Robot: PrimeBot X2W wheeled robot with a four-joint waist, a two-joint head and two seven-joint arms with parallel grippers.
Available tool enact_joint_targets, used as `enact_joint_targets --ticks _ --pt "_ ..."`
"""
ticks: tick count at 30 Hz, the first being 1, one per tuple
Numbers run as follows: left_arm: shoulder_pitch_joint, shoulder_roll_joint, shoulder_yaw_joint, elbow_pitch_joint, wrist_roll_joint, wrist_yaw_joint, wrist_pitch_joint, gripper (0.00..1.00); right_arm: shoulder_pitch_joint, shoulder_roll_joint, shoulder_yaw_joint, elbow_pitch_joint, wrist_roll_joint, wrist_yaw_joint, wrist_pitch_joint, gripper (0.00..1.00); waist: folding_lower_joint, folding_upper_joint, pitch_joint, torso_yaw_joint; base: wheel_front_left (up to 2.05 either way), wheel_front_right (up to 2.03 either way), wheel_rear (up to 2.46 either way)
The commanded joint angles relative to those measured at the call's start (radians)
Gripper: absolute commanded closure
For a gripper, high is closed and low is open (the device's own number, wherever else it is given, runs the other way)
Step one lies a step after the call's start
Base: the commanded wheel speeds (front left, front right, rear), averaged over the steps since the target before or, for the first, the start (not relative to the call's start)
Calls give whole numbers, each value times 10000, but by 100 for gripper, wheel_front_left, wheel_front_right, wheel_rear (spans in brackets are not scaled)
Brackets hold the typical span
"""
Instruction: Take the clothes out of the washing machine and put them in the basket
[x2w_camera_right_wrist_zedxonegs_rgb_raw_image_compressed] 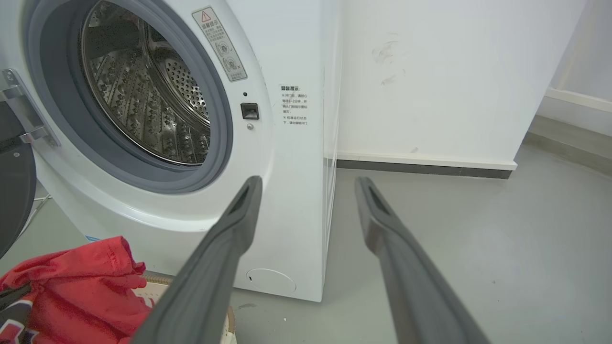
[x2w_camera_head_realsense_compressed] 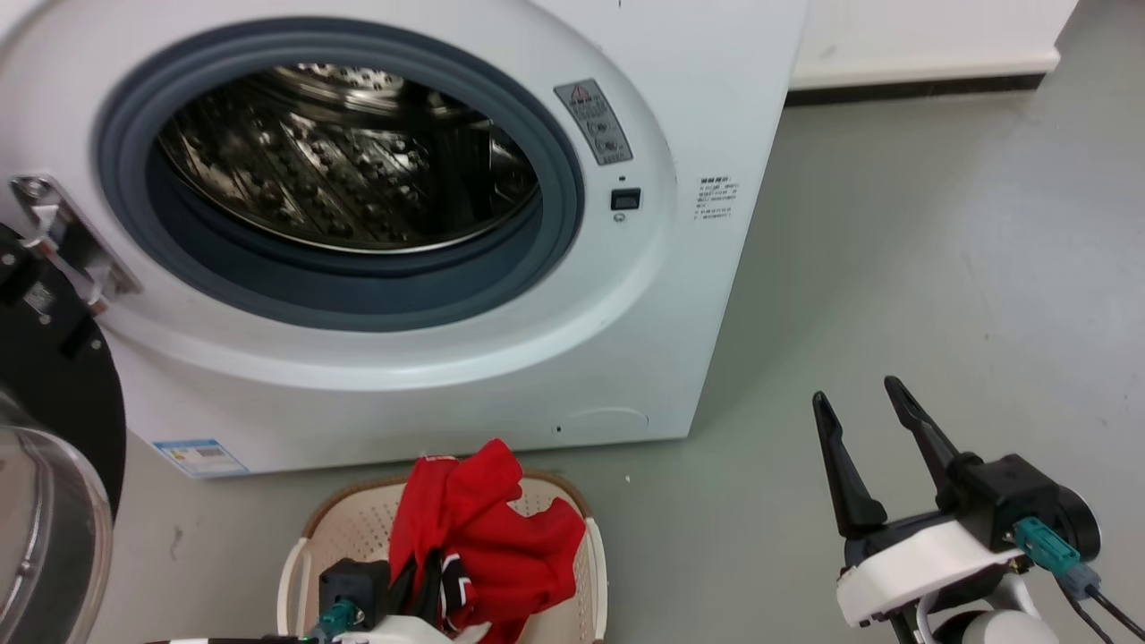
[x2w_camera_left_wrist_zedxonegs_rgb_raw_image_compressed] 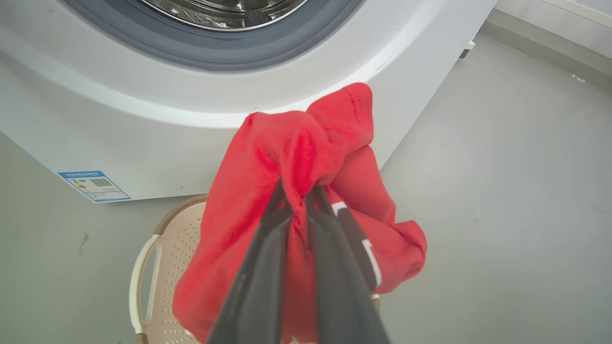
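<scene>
Clothes (x2w_camera_head_realsense_compressed: 487, 537), bright red soft fabric with a white-edged dark stripe, hang bunched above the cream basket (x2w_camera_head_realsense_compressed: 344, 528) before the washing machine (x2w_camera_head_realsense_compressed: 707, 98), long axis near upright, a crumpled peak pointing up toward the porthole (x2w_camera_head_realsense_compressed: 340, 304). The left gripper (x2w_camera_left_wrist_zedxonegs_rgb_raw_image_compressed: 299, 188) pinches the fabric, fingers (x2w_camera_left_wrist_zedxonegs_rgb_raw_image_compressed: 258, 267) nearly together; the right gripper (x2w_camera_head_realsense_compressed: 856, 391) stands spread wide, holding nothing, above the grey floor (x2w_camera_head_realsense_compressed: 939, 250)

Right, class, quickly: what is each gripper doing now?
Left gripper: shut on the clothes, over the basket.
Right gripper: open, holding nothing.
</scene>
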Motion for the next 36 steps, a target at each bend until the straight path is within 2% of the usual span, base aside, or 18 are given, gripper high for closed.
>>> enact_joint_targets --ticks 1,12,19,23,30,36 --pt "-149 -33 -29 282 -69 -102 -81 100 -212 14 64 -37 -51 -7 -5 0 0 0 604 -202 0 0 0" --pt "-2009 -456 -92 3386 -24 -555 -778 100 -1291 17 311 124 142 -9 -365 0 0 0 2878 -1048 0 0 0" --pt "-3465 -568 -53 5216 96 -598 -974 100 -1940 20 557 320 293 -7 -673 0 0 0 4140 -1528 0 0 0" --pt "-4084 -631 33 6226 24 -697 -997 100 -2262 16 711 462 404 -7 -844 0 0 0 4671 -1788 0 0 0" --pt "-5021 -745 443 7627 -313 -566 -1040 100 -2698 19 962 647 566 -9 -1113 0 0 0 5496 -1972 0 0 0" --pt "-5211 -718 843 8382 -691 -638 -1028 100 -2935 16 1166 802 657 -7 -1257 0 0 0 5727 -2090 0 0 0"
